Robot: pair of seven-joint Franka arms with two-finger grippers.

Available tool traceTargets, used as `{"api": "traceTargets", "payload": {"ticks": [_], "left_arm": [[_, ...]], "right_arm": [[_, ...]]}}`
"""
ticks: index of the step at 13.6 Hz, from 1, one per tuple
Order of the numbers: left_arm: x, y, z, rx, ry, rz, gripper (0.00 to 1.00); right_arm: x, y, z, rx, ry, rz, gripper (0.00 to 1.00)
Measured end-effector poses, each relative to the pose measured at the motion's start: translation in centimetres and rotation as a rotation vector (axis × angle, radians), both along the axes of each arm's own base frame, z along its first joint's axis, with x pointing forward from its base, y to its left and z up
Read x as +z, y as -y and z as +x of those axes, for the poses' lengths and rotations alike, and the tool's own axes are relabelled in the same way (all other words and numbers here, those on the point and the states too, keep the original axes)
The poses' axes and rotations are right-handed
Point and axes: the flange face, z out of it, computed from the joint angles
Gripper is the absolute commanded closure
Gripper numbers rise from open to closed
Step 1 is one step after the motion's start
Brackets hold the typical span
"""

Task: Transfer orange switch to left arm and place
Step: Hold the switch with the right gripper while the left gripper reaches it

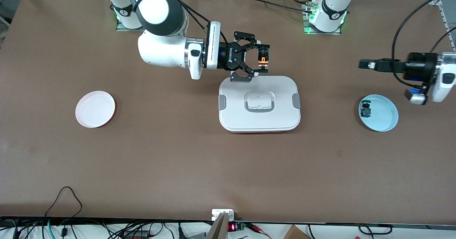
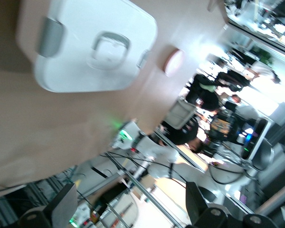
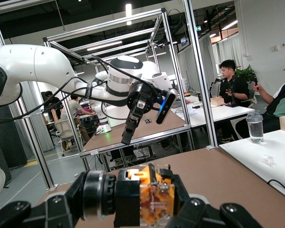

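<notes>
I see the right gripper [image 1: 257, 63] clamped on the orange switch [image 1: 263, 61] above the box [image 1: 259, 103]; the left gripper [image 1: 367, 65] moves, spread wide, above the blue plate [image 1: 386, 119].

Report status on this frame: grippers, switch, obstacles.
Right gripper shut on orange switch, over the box's edge nearest the bases. Left gripper open, moving above the blue plate. Box sits below the right gripper.

orange switch [image 3: 149, 199] — in right gripper [image 3: 133, 216]

We see even, bright overhead light w/ soft shadows in front view; left wrist view blurred, glare at upper right.
</notes>
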Motion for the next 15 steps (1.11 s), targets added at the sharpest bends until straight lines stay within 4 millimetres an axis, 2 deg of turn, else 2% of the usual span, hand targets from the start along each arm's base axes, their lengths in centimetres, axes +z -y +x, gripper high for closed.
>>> {"api": "traceTargets", "payload": {"ticks": [2,5,9,11,15], "left_arm": [[0.1,4.2,0.2,-0.017,0.006,-0.041,0.0],[2.3,10.9,-0.5,-0.01,0.038,-0.056,0.0],[3.1,17.6,-1.3,0.028,0.071,-0.036,0.0],[3.2,19.9,-1.3,0.067,0.075,-0.057,0.0],[2.9,21.8,-1.0,0.136,0.08,-0.082,0.0]], "right_arm": [[0.0,-0.3,-0.2,0.003,0.002,-0.002,0.93],[-0.1,-0.3,-0.3,0.005,0.008,-0.006,0.93],[0.0,-0.3,-0.2,0.009,0.022,-0.015,0.93],[0.0,-0.3,-0.2,0.008,0.024,-0.016,0.93],[-0.2,-0.3,-0.2,0.006,0.023,-0.018,0.93]]}}
